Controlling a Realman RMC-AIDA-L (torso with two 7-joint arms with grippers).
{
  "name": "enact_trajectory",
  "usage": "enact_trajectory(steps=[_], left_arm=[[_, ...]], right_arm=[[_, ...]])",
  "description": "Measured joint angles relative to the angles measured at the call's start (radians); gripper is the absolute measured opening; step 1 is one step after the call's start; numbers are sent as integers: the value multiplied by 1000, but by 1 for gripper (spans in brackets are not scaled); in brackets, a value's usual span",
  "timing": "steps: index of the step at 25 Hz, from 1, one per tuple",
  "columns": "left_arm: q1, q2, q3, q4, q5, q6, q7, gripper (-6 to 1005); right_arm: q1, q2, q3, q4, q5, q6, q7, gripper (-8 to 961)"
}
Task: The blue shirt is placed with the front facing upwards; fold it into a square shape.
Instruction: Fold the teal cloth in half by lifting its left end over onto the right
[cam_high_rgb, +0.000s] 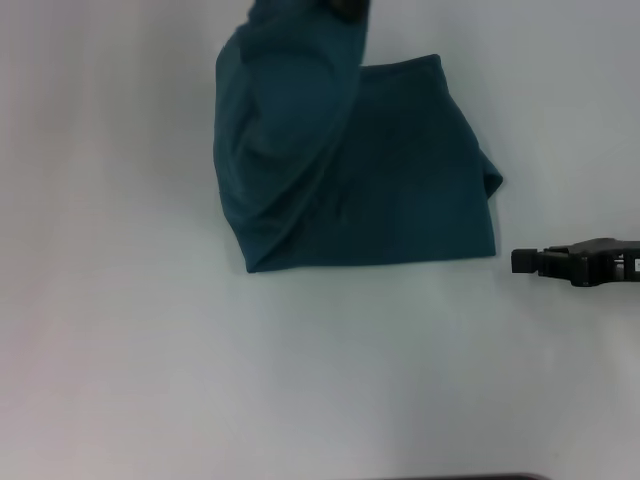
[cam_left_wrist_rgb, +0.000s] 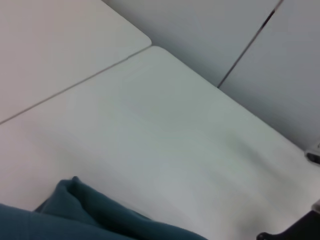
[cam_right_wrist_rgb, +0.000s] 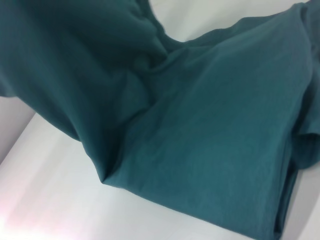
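Though folded, blue shirt (cam_high_rgb: 390, 190) (left of right pincer (cam_high_rgb: 524, 262))

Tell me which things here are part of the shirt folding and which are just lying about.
Part of the job:
- shirt, partly folded, one portion lifted toward the far edge
- left pincer, barely in view at the lifted cloth
- right pincer, beside the shirt, apart from it

Lying about:
- nothing but the table
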Motion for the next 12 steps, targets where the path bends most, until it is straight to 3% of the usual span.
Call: enact_trajectory(steps=[4, 12], left_arm=[[-44, -25, 77, 48, 9, -55, -2, 81], [-103, -75, 150, 136, 39, -182, 5, 83]], right_arm=[[4, 1, 1, 0, 0, -2, 0, 25], [7, 1, 4, 0, -1, -4, 1, 26]])
